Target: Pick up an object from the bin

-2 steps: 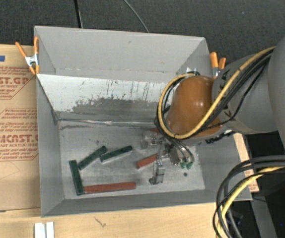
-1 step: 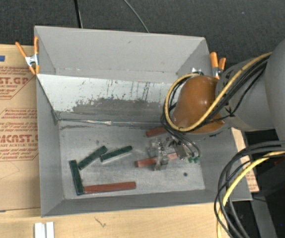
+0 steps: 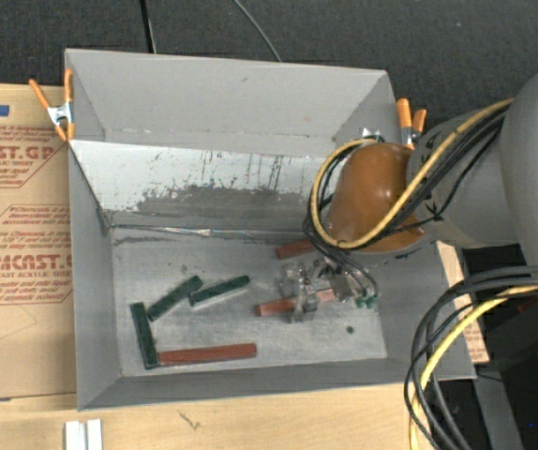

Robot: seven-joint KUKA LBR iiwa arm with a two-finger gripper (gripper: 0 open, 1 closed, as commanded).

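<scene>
My gripper (image 3: 302,298) is low in the right half of the bin, under the orange wrist cover. It sits right over a short red-brown stick (image 3: 273,308) lying flat on the bin floor, whose left end pokes out from beneath it. Another short red-brown stick (image 3: 292,249) lies just behind the gripper, near the back wall. A small green piece (image 3: 366,300) shows at the gripper's right side.
To the left lie two green sticks (image 3: 174,298) (image 3: 218,291) at a slant, a third green stick (image 3: 142,336) along the left wall, and a long red-brown stick (image 3: 206,352) near the front wall. The arm and its cables cover the bin's right corner.
</scene>
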